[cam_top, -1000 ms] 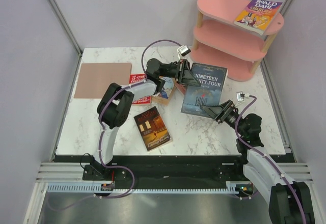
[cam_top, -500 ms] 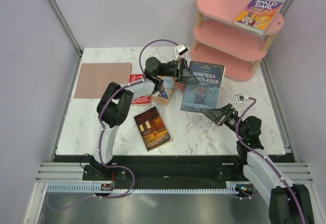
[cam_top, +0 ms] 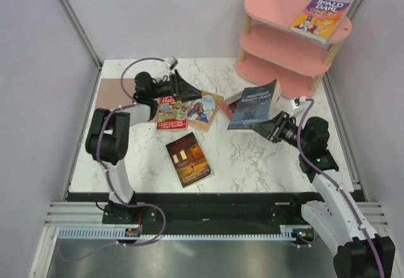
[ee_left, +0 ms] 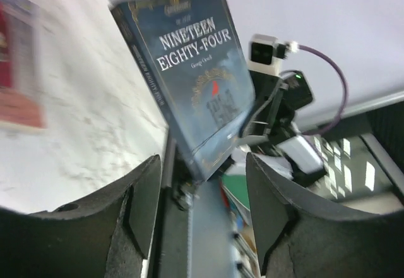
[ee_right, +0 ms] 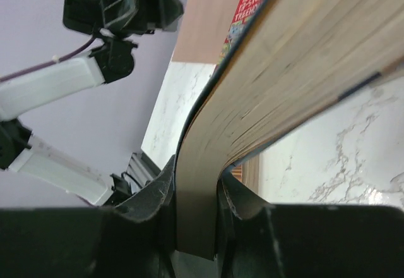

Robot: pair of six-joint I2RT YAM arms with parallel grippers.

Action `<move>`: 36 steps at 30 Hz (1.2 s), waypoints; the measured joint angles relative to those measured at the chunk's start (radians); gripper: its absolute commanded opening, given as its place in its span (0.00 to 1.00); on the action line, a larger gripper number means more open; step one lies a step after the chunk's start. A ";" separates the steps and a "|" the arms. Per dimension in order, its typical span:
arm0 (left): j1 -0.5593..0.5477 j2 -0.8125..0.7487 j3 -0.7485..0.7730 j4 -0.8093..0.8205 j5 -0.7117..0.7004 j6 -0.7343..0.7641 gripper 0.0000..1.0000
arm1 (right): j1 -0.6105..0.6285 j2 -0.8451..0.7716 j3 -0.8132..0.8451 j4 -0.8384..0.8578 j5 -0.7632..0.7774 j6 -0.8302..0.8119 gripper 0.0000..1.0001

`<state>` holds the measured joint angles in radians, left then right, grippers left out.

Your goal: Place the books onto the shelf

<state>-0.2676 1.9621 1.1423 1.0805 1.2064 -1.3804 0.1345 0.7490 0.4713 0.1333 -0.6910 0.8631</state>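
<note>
My right gripper [cam_top: 266, 125] is shut on the lower edge of the dark blue "Nineteen Eighty-Four" book [cam_top: 255, 103], which it holds lifted and tilted above the table. In the right wrist view its page edge [ee_right: 303, 57] is pinched between the fingers [ee_right: 151, 196]. My left gripper [cam_top: 193, 93] is open and holds nothing, over the red "Treehouse" book [cam_top: 171, 112]; the blue book [ee_left: 196, 82] shows beyond its fingers. A tan book [cam_top: 202, 110] lies beside the red one. A dark brown-orange book [cam_top: 188, 159] lies nearer. The Roald Dahl book [cam_top: 319, 18] rests on the pink shelf's [cam_top: 278, 44] top board.
A flat brown mat [cam_top: 113, 95] lies at the table's back left, partly under my left arm. An edge of another book [cam_top: 231, 106] peeks out beneath the lifted blue one. Grey walls close in both sides, and the shelf fills the back right corner.
My left gripper let go of the blue book, opened and drew back to the left. The right gripper closed on the book's lower edge and now holds it alone, tilted up.
</note>
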 measured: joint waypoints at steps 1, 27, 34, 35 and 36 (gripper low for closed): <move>0.047 -0.039 -0.026 -0.042 0.000 0.042 0.63 | -0.002 0.015 0.035 -0.027 0.006 -0.017 0.07; -0.036 -0.285 -0.257 -0.759 -0.076 0.710 0.60 | -0.076 0.690 1.164 -0.246 -0.149 -0.182 0.00; -0.043 -0.285 -0.250 -0.802 -0.081 0.739 0.60 | -0.259 0.830 1.364 -0.247 -0.104 -0.126 0.00; -0.045 -0.285 -0.249 -0.805 -0.081 0.741 0.60 | -0.279 0.856 1.390 -0.247 -0.103 -0.114 0.00; -0.047 -0.285 -0.248 -0.807 -0.082 0.743 0.60 | -0.307 0.885 1.423 -0.247 -0.105 -0.099 0.00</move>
<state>-0.3141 1.6775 0.8940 0.2737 1.1248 -0.6376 -0.1722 1.6344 1.8938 -0.1139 -0.7963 0.7639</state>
